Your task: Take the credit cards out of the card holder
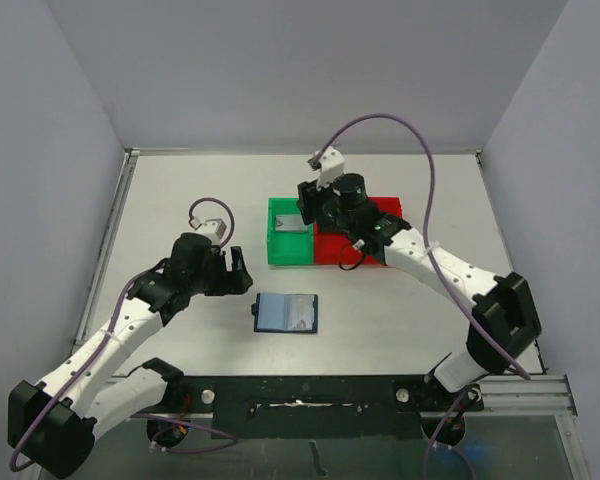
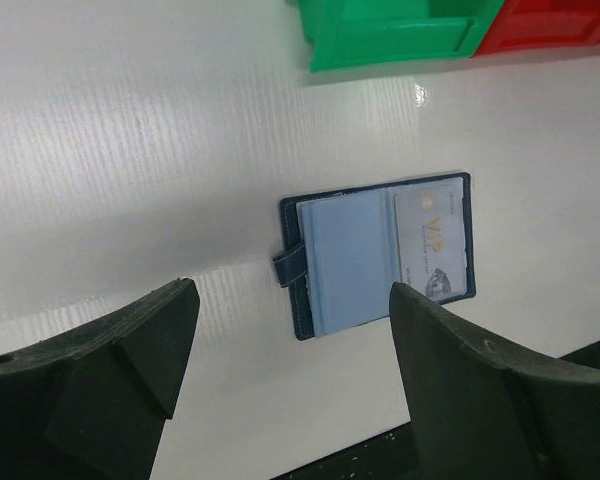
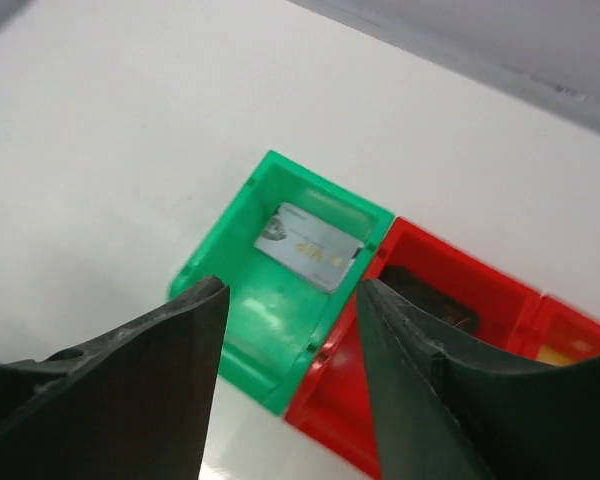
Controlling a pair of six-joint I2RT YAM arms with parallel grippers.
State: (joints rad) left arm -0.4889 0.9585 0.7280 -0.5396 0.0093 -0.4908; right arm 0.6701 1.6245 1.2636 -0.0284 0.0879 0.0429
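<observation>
Nearest the arm bases, the wallet [image 1: 286, 314] lies opened flat on the white table [image 1: 180, 200], just in front of the left gripper [image 1: 242, 272]. It is a small navy bifold with stitched-looking dark edges and two pale blue inner panels, smooth and slightly glossy. Its long axis runs left to right across the table, a little skewed. A short strap tab [image 2: 288, 268] sticks out from its left edge, toward the left arm. One card [image 2: 432, 245] sits in the right-hand panel: pale grey-gold, marked VIP, its long side set crosswise to the wallet's length.

That left gripper hovers above the table with its black, blocky fingers spread wide and nothing between them.

Farther back stands a green bin [image 1: 276, 250], hard shiny plastic, rectangular with upright walls. A silver card [image 3: 308, 247] lies flat on its floor at the far end. Red bins [image 1: 385, 210] of the same make touch its right side; one holds a dark flat piece [image 3: 432, 300] too blurred to name.

Over the seam between green and red hangs the right gripper [image 3: 290, 288], jaws parted, holding nothing.
</observation>
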